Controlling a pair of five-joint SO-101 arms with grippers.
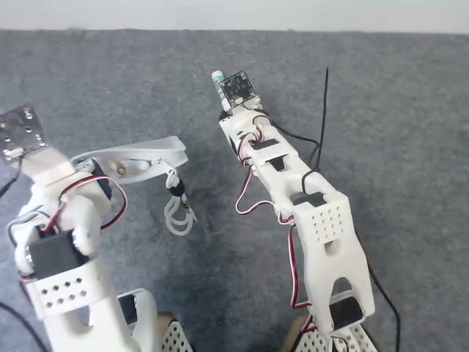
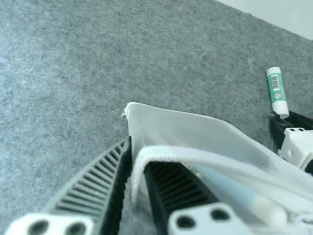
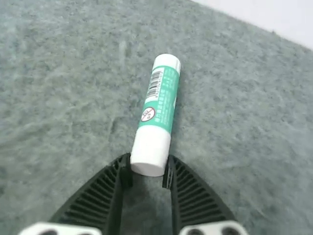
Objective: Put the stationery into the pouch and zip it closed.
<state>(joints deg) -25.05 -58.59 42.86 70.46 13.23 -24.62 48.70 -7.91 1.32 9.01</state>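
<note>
The white mesh pouch [image 1: 139,158] hangs off the mat, held at its open rim by my left gripper [image 2: 139,169], which is shut on the rim's edge. Through the mesh a pale blue pen [image 2: 234,191] with a white end lies inside the pouch [image 2: 195,129]. White loops [image 1: 178,209] dangle below the pouch. A green-and-white glue stick [image 3: 159,110] lies on the grey mat at the far middle [image 1: 218,79]. My right gripper [image 3: 146,164] has its fingers pressed on both sides of the stick's white end. From the left wrist, the glue stick [image 2: 276,90] lies just past the pouch.
A thin black cable [image 1: 322,110] runs over the mat right of the right arm. A pale strip [image 1: 234,15] borders the mat's far edge. Both arm bases stand at the near edge. Open mat lies at the far left and the right.
</note>
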